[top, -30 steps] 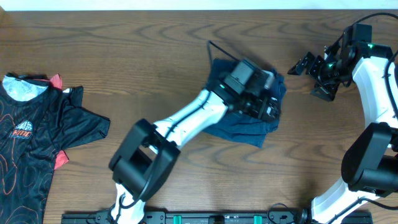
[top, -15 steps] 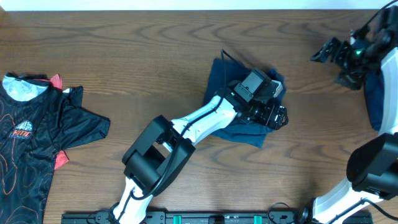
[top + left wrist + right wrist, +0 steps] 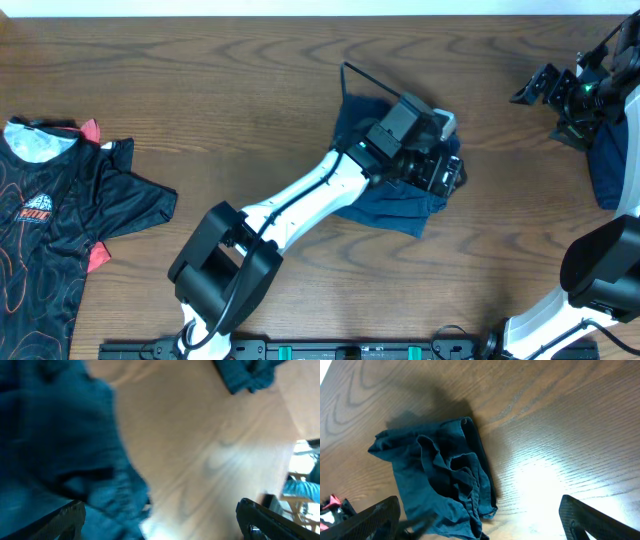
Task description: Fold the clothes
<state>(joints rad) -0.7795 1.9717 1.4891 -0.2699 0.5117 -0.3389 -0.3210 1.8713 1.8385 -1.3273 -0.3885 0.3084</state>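
Note:
A crumpled dark navy garment (image 3: 385, 200) lies mid-table, and the right wrist view shows it bunched in folds (image 3: 440, 485). My left gripper (image 3: 445, 170) hovers open over the garment's right edge. In its blurred wrist view the blue cloth (image 3: 55, 445) fills the left side, with nothing held between the fingers (image 3: 70, 517). My right gripper (image 3: 552, 92) is open at the far right, well apart from the garment, with bare wood between its fingertips (image 3: 587, 515). A second navy cloth (image 3: 606, 160) lies at the table's right edge, partly out of frame.
A black shirt with a red print (image 3: 60, 220) lies flat at the left edge. The left arm's white links (image 3: 300, 195) stretch diagonally across the middle of the table. The right arm's base (image 3: 600, 270) stands at the lower right. The tabletop (image 3: 230, 90) is bare wood.
The right gripper has swung right and slightly up, away from the garment. The left gripper dipped toward the garment's right edge, then came back up a little. Both stayed open.

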